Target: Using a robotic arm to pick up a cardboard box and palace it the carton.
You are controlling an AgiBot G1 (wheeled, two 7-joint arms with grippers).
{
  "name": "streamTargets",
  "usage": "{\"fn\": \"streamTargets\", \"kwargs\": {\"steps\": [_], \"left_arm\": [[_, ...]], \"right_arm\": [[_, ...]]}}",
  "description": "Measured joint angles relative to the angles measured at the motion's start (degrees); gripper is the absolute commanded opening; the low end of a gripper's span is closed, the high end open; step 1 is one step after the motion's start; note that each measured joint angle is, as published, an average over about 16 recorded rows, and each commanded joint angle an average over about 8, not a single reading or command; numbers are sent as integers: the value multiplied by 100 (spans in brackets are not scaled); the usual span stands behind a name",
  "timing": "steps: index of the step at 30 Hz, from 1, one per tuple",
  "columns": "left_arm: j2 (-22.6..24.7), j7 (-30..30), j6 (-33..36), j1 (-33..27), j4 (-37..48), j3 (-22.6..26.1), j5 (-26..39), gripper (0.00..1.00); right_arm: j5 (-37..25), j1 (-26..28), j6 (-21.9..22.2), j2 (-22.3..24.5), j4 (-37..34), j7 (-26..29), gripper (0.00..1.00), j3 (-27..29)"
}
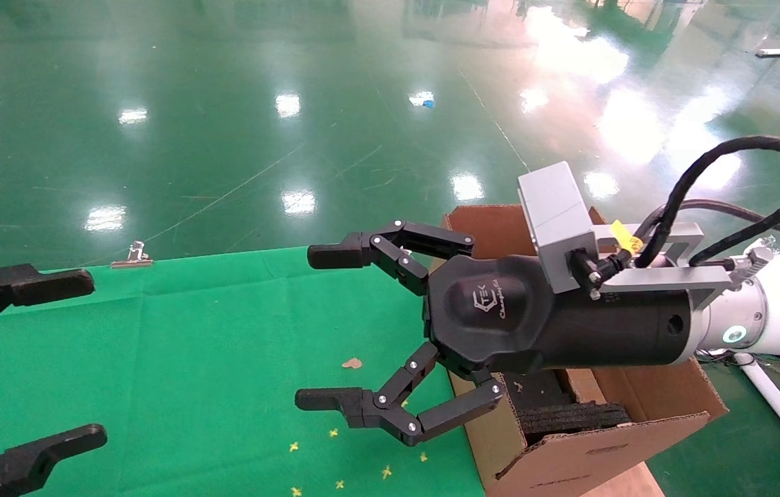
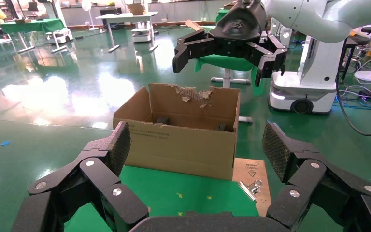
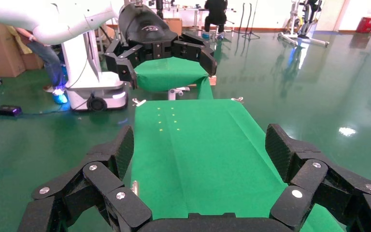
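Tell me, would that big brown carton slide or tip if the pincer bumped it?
Probably slides rather than tips: the carton sits low and wide. It looks light, being thin corrugated card with only some black foam inside. Its torn flap would likely bend easily. The right pincer is open beside it.

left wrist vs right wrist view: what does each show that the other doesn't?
Left wrist only: the carton with its torn-edged flap, a binder clip on a cardboard sheet, and the right claw open above the carton.
Right wrist only: the table's full length, yellow marks on it, and the left claw open beyond its far end.
Both: the green cloth, the glossy green floor, each camera's own open claw. No small cardboard box on the cloth in either.
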Motion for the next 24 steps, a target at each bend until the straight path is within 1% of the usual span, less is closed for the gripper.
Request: {"fn": "streamTargets", "kwargs": {"steps": [24], "left_arm": [[0,0,0,0,0,0,0,100]], "right_arm": [[0,0,0,0,0,0,100,0]]}}
